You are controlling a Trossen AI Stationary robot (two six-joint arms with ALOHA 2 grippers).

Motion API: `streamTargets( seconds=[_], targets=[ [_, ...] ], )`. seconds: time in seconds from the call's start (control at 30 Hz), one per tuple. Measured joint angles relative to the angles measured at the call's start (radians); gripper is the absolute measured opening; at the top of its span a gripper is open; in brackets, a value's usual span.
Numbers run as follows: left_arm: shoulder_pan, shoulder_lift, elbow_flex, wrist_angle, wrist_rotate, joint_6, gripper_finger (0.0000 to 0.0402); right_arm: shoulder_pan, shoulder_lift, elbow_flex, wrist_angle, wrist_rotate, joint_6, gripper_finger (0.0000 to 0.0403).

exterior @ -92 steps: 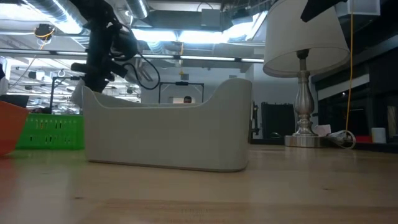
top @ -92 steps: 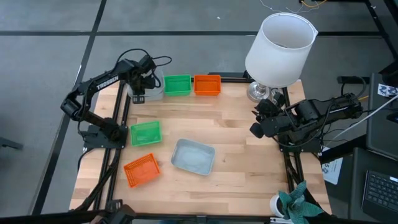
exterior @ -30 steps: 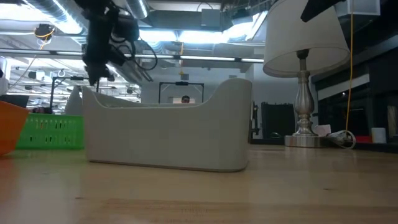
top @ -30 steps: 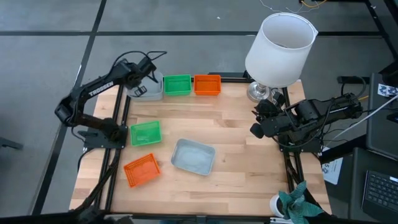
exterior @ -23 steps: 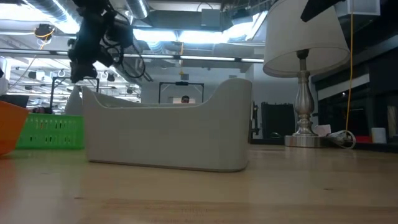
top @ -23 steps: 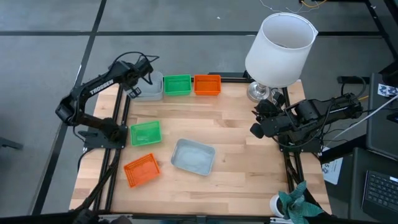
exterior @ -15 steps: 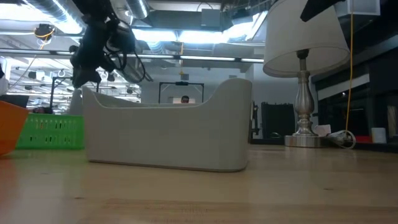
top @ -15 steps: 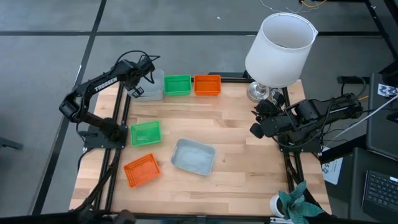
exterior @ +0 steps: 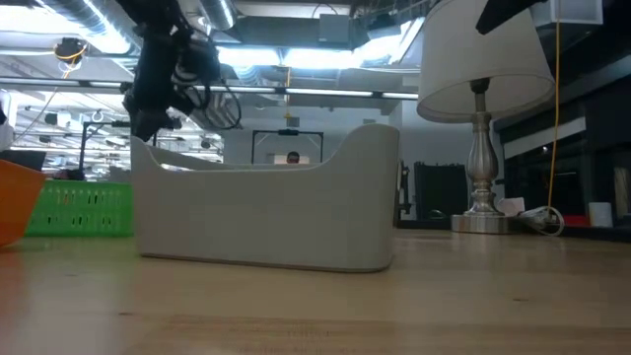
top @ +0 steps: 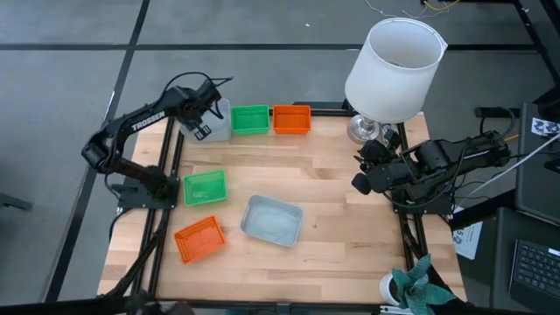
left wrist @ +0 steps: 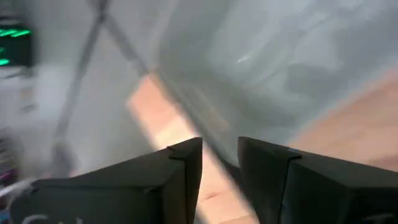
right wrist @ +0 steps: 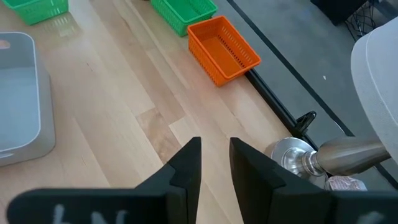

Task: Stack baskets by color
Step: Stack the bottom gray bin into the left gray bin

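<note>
A pale grey-blue basket (top: 219,118), a green basket (top: 249,119) and an orange basket (top: 291,119) stand in a row along the table's far edge. Nearer lie another green basket (top: 204,186), an orange one (top: 198,239) and a grey-blue one (top: 272,220). My left gripper (top: 201,131) hovers open over the far grey-blue basket's (left wrist: 261,56) near left corner, pointing steeply down. Whether it touches the rim, I cannot tell. At the table's right side my right gripper (right wrist: 214,158) waits open with nothing between its fingers.
A big white lamp (top: 394,61) stands on its metal foot (top: 363,129) at the far right corner, just beyond my right arm. Bare wood lies between the two rows of baskets and across the table's middle. In the low view the near grey-blue basket (exterior: 266,212) fills the foreground.
My left gripper has swung a little toward the table's left edge and come back over the far grey-blue basket, rolling at the wrist and rising slightly. Its fingers stay apart. The baskets have kept their places.
</note>
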Motion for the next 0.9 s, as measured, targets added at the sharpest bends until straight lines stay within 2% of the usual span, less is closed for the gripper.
streamTargets(
  seconds=[0.07,0.23,0.3,0.33,0.43,0.53,0.73,0.9],
  targets=[
    [-0.032,-0.025,0.0,0.032,0.165,0.027,0.0096,0.0,0.0,0.0,0.0,0.0,-0.001,0.0084],
    [-0.134,-0.064,0.0,0.161,0.776,0.114,0.0096,0.0,0.0,0.0,0.0,0.001,-0.002,0.0084],
    [-0.196,-0.063,0.0,0.245,0.927,0.125,0.0096,0.0,0.0,0.0,0.0,0.036,0.003,0.0084],
    [-0.23,-0.06,0.001,0.285,0.967,0.125,0.0096,0.0,0.0,0.0,0.0,0.08,0.024,0.0084],
    [-0.354,-0.03,0.002,0.375,0.97,0.121,0.0096,0.0,0.0,0.0,-0.001,0.213,0.053,0.0084],
    [-0.476,0.008,0.001,0.413,0.902,0.111,0.0096,0.0,0.0,0.0,-0.005,0.289,0.042,0.0084],
    [-0.683,0.114,0.001,0.482,0.726,0.071,0.0103,0.0,0.0,0.0,-0.006,0.305,0.03,0.0084],
    [-0.765,0.18,0.001,0.519,0.683,0.047,0.0113,0.0,0.0,0.0,-0.006,0.27,0.031,0.0084]
  ],
)
